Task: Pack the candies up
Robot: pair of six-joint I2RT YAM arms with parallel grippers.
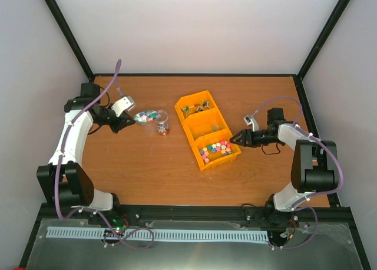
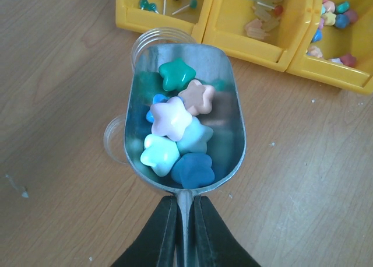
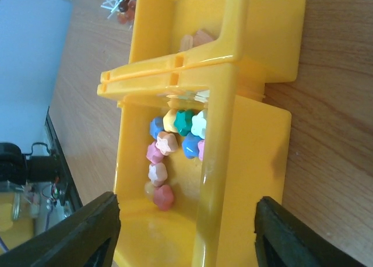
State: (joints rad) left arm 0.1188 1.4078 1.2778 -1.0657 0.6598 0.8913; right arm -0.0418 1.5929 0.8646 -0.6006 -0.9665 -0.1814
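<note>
The candies are small pastel star-shaped pieces. Several lie in a metal scoop (image 2: pixel 183 112), also seen from above (image 1: pixel 145 115). My left gripper (image 2: pixel 185 201) is shut on the scoop's handle and holds it level over a clear plastic cup (image 2: pixel 152 38). From above, my left gripper (image 1: pixel 131 121) is left of the cup (image 1: pixel 161 128). More candies (image 3: pixel 172 144) lie in the near compartment of the yellow bin (image 1: pixel 227 159). My right gripper (image 3: pixel 186 220) is wide open, with its fingers either side of that compartment's end. It also shows in the top view (image 1: pixel 237 138).
The bin's far compartment holds thin pins with red and green heads (image 2: pixel 166 2). Its middle compartment holds pale pieces (image 2: pixel 262 13). A second clear rim (image 2: pixel 111 140) shows under the scoop's left side. Black frame posts stand at the back corners.
</note>
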